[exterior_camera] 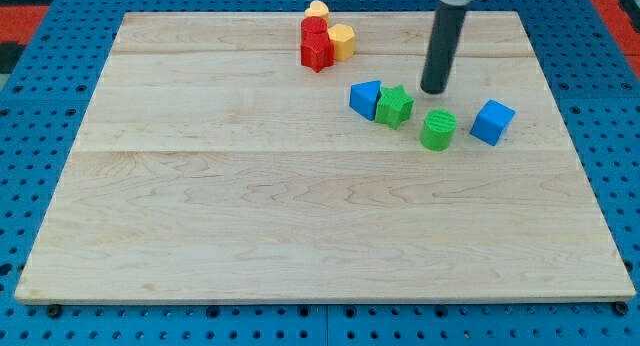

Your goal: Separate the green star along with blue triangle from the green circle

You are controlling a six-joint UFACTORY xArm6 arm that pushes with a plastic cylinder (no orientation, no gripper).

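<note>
The green star [394, 107] lies right of the view's centre, touching the blue triangle [365, 97] on its left. The green circle [438, 129] sits a little to the star's lower right, a small gap apart. My tip [434, 89] rests on the board just above the gap between the star and the green circle, close to both, touching neither as far as I can tell.
A blue cube [492, 122] lies right of the green circle. At the view's top, a red star [317, 52], a red block [314, 29], a yellow block [342, 40] and another yellow block [318, 10] cluster together on the wooden board [250, 206].
</note>
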